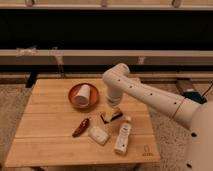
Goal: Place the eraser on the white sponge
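Observation:
The eraser [111, 116], a small dark block with an orange-brown band, lies on the wooden table [47, 112] right of centre. The white sponge [98, 135], an off-white pad, lies just in front and to the left of it, apart from it. My gripper [112, 105] hangs at the end of the white arm, directly above and just behind the eraser, close to it.
An orange-red bowl [75, 98] holding a tipped white cup [83, 94] sits behind the eraser to the left. A red-brown chili-shaped object [81, 127] lies left of the sponge. A white labelled bottle [122, 136] lies to its right. A dark wall runs behind the table.

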Controlling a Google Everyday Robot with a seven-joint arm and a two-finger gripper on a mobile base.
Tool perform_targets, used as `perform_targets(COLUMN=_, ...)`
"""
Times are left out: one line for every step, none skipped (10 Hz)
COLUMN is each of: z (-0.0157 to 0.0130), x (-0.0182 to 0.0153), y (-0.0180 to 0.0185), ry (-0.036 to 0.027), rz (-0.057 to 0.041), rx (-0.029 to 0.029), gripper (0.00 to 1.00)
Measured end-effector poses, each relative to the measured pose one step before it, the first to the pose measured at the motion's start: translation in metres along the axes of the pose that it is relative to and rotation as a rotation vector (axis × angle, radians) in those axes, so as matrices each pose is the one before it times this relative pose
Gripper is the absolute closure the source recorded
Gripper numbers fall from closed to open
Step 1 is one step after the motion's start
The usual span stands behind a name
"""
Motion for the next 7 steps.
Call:
perform_targets(z=0.00585, x=0.00003, y=-0.00006, ry=-0.00054, rz=-0.00815, rx=-0.00641, gripper=0.2)
perform_targets(z=0.00604, x=-0.00161, y=0.0, ry=-0.00063, rz=-0.01021, rx=-0.00387, gripper=0.2)
perform_targets(z=0.00474, x=-0.00447, y=-0.00044, ry=-0.00197, rz=-0.01385, rx=0.00263, gripper=0.2)
perform_targets(z=0.00388, x=-0.00247, y=-0.00093, ry=0.00195, rz=-0.00836, rx=0.00431, gripper=0.2)
perform_targets(z=0.00172, x=-0.00183, y=-0.00155, ry=-0.00078, rz=-0.00318, rx=0.00592, gripper=0.2)
perform_targets(z=0.00798, x=-0.00631, y=-0.00311, ry=0.00421, rz=-0.01216, rx=0.01252, gripper=0.2)
perform_targets(z=0.00608, x=-0.00287, y=-0.00092, ry=0.00669, rz=-0.00756, rx=0.00424, gripper=0.2)
